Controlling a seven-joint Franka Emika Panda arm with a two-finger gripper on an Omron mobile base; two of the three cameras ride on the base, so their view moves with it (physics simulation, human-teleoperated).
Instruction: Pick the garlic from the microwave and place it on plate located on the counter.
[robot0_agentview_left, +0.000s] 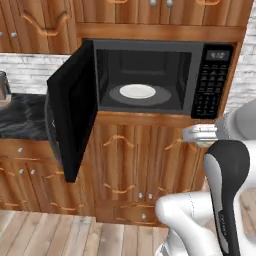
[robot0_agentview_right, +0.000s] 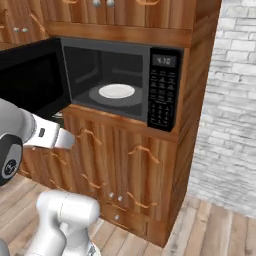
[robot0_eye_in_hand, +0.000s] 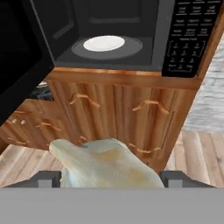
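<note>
gripping the garlic (robot0_eye_in_hand: 107, 164), the gripper (robot0_eye_in_hand: 110, 179) sits at the bottom centre of the hand view, its two dark finger tips (robot0_eye_in_hand: 48, 178) closed in against the off-white, cream-tinged bulb from either side. the bulb is large in that view and lumpy, with a tapered end pointing to the upper left of the frame and a faint tan patch on its right half. it hangs in front of the wooden cabinet doors (robot0_eye_in_hand: 118, 118) with their curved handles, below the microwave (robot0_eye_in_hand: 118, 35).

the microwave stands open. in the left base view its wide black door (robot0_agentview_left: 72, 112) swings out to the left of the frame, and the dark cavity shows a grey turntable with a plain white plate (robot0_agentview_left: 137, 91) resting at its centre. the keypad (robot0_agentview_left: 210, 87) and small digital display (robot0_agentview_left: 218, 54) lie at the right of the oven face. in the right base view the same white plate (robot0_agentview_right: 116, 91) lies in the cavity at centre left, with the keypad (robot0_agentview_right: 162, 97) to its right.

black marble counter (robot0_agentview_left: 20, 117) with thin white veins shows at the left edge of the left base view, behind the open door. the white arm (robot0_agentview_left: 220, 165) rises at the lower right of that view, and in the right base view the arm (robot0_agentview_right: 30, 132) reaches in from the left edge. a pale brick wall (robot0_agentview_right: 230, 100) fills the right of the right base view, over a wooden plank floor (robot0_agentview_right: 220, 230).
</note>
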